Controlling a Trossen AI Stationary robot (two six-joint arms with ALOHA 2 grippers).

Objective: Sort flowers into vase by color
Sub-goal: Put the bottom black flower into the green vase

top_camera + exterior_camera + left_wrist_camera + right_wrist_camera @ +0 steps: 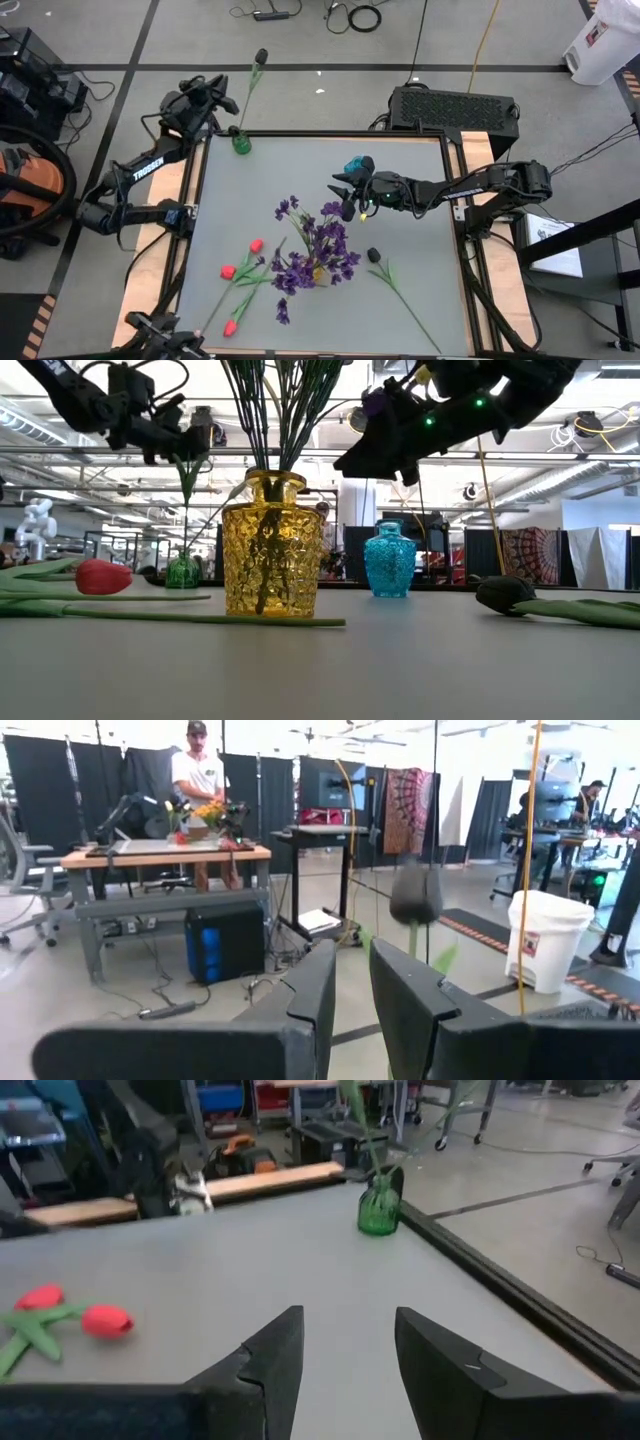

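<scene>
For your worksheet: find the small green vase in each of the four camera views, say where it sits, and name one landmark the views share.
High view: the green vase stands at the table's far left corner, by the left gripper.
Low view: far back, left of the yellow vase, at.
Left wrist view: not in it.
Right wrist view: by the table's edge.
Shared landmark: the red tulips.

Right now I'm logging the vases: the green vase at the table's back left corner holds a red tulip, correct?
Not quite. The green vase at the table's back left corner holds a black-headed flower, not a red tulip; the high view shows it. The red tulips lie on the table.
</scene>
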